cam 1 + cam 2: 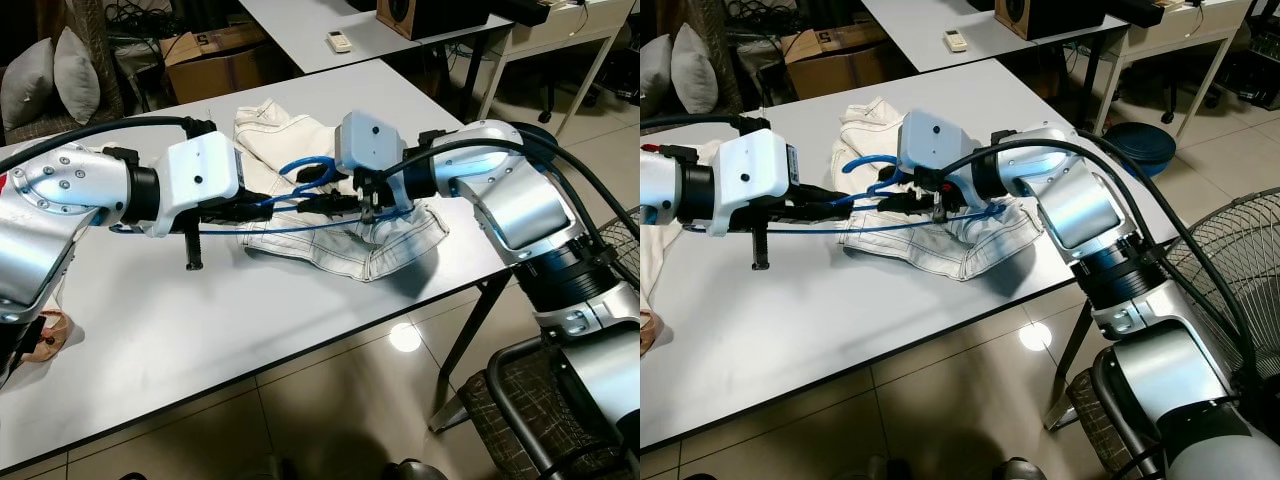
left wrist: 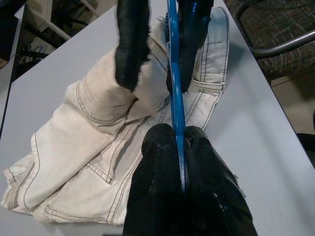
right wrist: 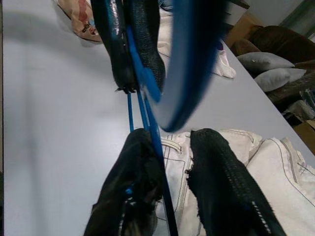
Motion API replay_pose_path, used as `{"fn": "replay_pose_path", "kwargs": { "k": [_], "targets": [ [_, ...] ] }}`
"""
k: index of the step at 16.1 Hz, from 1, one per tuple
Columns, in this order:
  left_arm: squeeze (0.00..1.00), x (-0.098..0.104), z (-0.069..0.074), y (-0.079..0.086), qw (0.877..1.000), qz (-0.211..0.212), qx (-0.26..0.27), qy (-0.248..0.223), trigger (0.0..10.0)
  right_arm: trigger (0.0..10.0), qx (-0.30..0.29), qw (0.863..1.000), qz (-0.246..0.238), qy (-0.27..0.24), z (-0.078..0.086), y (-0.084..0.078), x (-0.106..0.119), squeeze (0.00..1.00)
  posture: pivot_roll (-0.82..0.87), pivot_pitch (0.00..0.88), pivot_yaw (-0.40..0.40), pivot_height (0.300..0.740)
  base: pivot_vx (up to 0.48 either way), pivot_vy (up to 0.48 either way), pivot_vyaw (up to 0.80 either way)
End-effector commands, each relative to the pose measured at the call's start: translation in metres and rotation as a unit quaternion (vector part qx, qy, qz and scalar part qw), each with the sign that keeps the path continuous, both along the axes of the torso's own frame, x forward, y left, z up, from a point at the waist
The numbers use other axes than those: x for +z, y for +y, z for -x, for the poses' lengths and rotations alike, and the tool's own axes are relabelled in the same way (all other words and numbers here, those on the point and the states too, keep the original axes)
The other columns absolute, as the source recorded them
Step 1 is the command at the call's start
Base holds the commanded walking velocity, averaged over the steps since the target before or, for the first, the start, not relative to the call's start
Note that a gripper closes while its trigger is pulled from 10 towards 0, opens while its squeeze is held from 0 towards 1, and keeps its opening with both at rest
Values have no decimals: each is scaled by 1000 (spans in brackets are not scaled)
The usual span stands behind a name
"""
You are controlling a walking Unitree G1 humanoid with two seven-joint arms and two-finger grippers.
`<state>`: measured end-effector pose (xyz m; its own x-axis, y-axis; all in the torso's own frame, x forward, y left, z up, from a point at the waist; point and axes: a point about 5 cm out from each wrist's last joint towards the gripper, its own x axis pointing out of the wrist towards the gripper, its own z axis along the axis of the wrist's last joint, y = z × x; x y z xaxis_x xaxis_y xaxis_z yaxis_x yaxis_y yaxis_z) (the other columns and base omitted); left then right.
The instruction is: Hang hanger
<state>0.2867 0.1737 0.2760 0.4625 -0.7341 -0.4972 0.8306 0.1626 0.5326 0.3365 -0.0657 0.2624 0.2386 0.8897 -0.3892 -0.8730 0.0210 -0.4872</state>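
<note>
A blue wire hanger (image 1: 300, 200) is held in the air just above a pair of white jeans (image 1: 345, 245) that lie crumpled on the white table (image 1: 230, 320). Both grippers meet over the jeans, on the side of them nearer the table's near edge. The left gripper (image 2: 181, 164) reaches in from the jeans' left — its two black fingers are pressed together on the hanger's thin blue wire, which runs between them. The right gripper (image 3: 165, 167) comes in from the jeans' right; its fingers stand a little apart, with the hanger's wire lying against the inner face of one finger (image 3: 133, 177) and a gap to the other. The hanger's hook (image 1: 305, 170) curves up between the two wrists, over the jeans
</note>
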Motion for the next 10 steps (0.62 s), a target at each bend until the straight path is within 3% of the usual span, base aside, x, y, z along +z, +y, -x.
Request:
{"fn": "replay_pose_path", "kwargs": {
  "k": [1,8,9,10],
  "targets": [
    [0,10,6,-12,999,2,-47,-17,10000,0,-4,1000,19,7,-2,3,-5,0,-57,50,99,740,0,0,0],
    [0,14,2,-7,999,7,-36,-20,10000,0,-5,999,27,18,-1,0,-8,0,-59,46,105,740,0,0,0],
    [0,14,2,-6,999,7,-36,-21,10000,10000,-4,1000,23,17,-1,0,-7,0,-59,44,105,740,0,0,0],
    [0,14,2,-6,999,7,-37,-21,10000,10000,-1,1000,19,17,-1,0,-6,145,-60,43,107,740,0,0,0]
  ]
}}
